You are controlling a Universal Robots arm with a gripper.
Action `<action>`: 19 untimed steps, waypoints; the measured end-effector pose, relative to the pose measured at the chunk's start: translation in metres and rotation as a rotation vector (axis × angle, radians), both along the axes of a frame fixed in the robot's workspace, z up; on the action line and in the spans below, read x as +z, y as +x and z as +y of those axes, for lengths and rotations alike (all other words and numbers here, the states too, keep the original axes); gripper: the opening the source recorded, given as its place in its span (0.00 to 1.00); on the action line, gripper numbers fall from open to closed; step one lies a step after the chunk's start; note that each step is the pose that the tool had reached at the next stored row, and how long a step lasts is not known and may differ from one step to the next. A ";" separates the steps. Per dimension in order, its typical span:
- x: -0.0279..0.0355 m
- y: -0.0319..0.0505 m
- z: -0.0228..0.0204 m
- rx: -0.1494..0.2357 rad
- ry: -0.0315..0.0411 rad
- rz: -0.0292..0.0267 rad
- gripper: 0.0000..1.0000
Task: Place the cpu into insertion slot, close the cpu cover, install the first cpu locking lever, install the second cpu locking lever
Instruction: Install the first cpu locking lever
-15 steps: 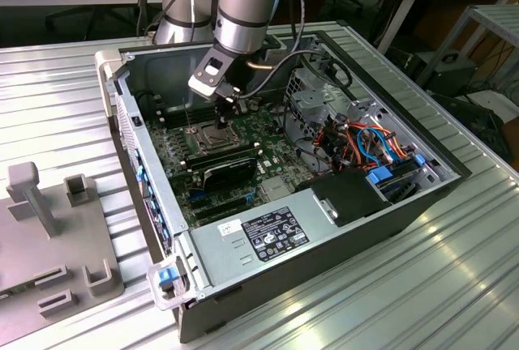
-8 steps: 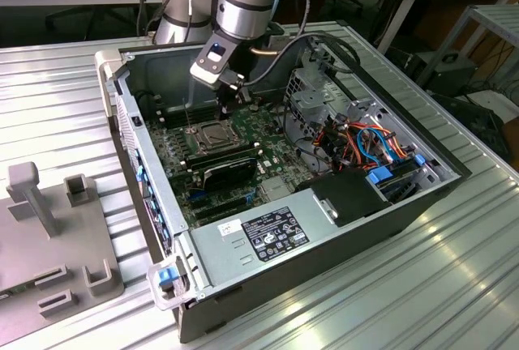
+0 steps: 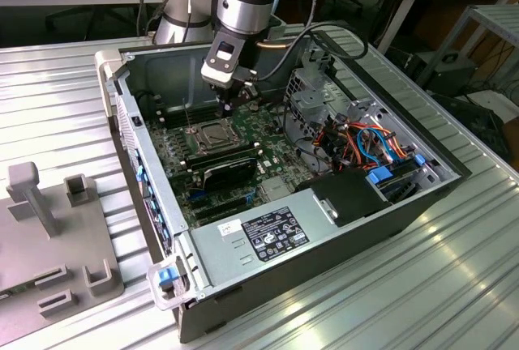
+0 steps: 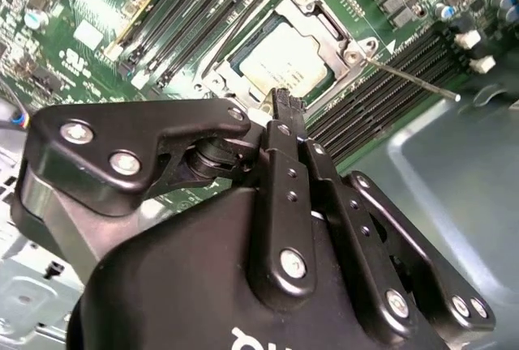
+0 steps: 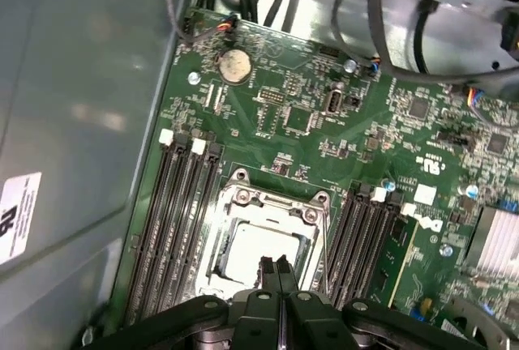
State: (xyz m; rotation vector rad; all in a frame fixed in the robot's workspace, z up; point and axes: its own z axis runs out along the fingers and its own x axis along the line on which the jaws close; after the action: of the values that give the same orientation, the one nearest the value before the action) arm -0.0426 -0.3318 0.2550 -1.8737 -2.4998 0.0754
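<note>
Inside an open computer case [image 3: 122,115] on a ribbed metal worktop [image 3: 454,285], the job stands roughly half done. The cpu [image 4: 285,62] lies flat in the slot [image 3: 199,135], its dull silver top showing in both wrist views, and the cover [image 5: 280,202] appears to be folded down around it. The levers look unfinished: in the second wrist view one thin lever [image 4: 413,77] juts free over the memory slots and is not tucked under its catch. Whether the other lever is latched cannot be made out. The claw [image 4: 284,100] has its fingers pressed together with nothing between them, and their tips sit just over the cover's near edge. In the exterior view the claw [image 3: 228,109] hangs at about one o'clock from the slot. The claw's own body hides the near side of the cover and the catches there, and the first wrist view cuts off that edge of the green board [image 5: 268,107]. Contact between fingertips and cover cannot be judged.
</note>
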 end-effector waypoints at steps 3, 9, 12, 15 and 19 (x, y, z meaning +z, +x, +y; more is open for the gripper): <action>0.0000 0.0000 0.0000 0.008 0.0000 0.0000 0.11; 0.0000 0.0000 0.0000 0.012 0.0003 0.0000 0.11; 0.0000 0.0000 0.0000 0.056 0.0001 0.0000 0.11; 0.0000 0.0000 0.0000 0.141 0.0002 0.0001 0.11; 0.0000 0.0000 0.0000 0.233 0.0003 0.0001 0.11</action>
State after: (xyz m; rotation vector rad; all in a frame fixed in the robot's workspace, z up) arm -0.0427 -0.3318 0.2551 -1.5734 -2.7052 0.0778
